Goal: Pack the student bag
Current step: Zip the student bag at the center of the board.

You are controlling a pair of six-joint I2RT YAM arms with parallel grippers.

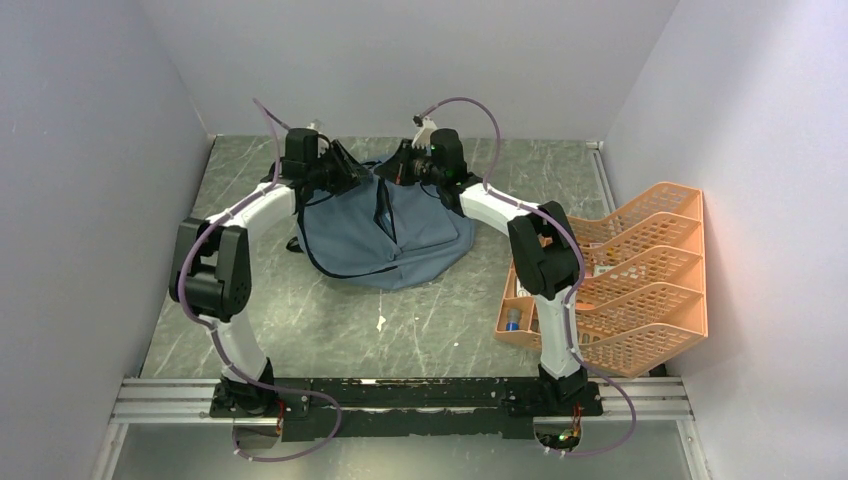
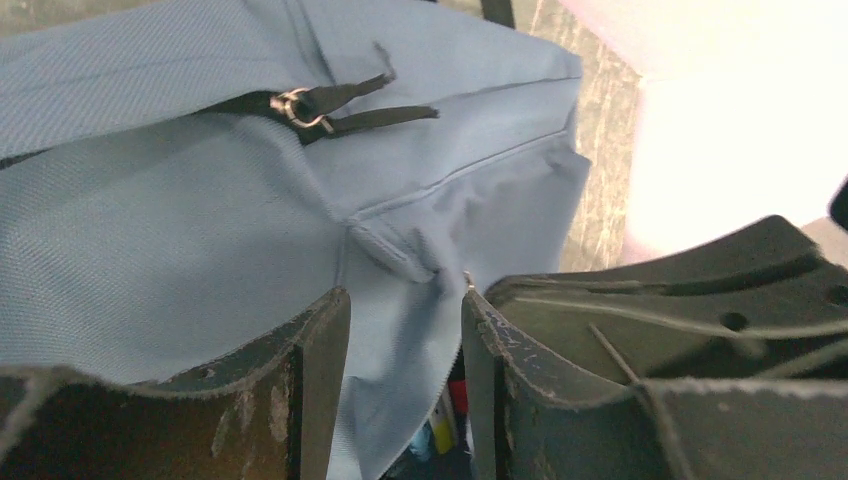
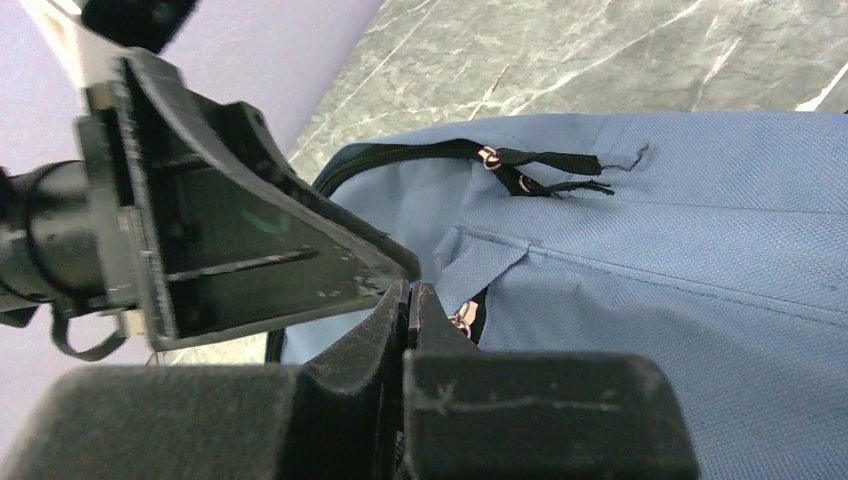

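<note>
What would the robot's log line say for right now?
slate blue-grey fabric backpack: lying on green marbled table | left gripper: open, fabric between jaws | right gripper: shut against backpack, hold unclear

Off to the right, an orange plastic mesh tiered tray organiser [image 1: 688, 262] sits on a dark grey-green marble-patterned table top [image 1: 330, 320]

From where I stand, the organiser's shelves step up towards the right-hand wall and its low front end lies near the table's front edge; a small blue-tipped object [image 1: 512, 320] rests in the lowest tray, too small to make out. A tiny white fleck [image 1: 381, 322] lies on the table near its middle, well apart from the organiser. Plain pale walls [image 1: 90, 150] close in three sides
</note>
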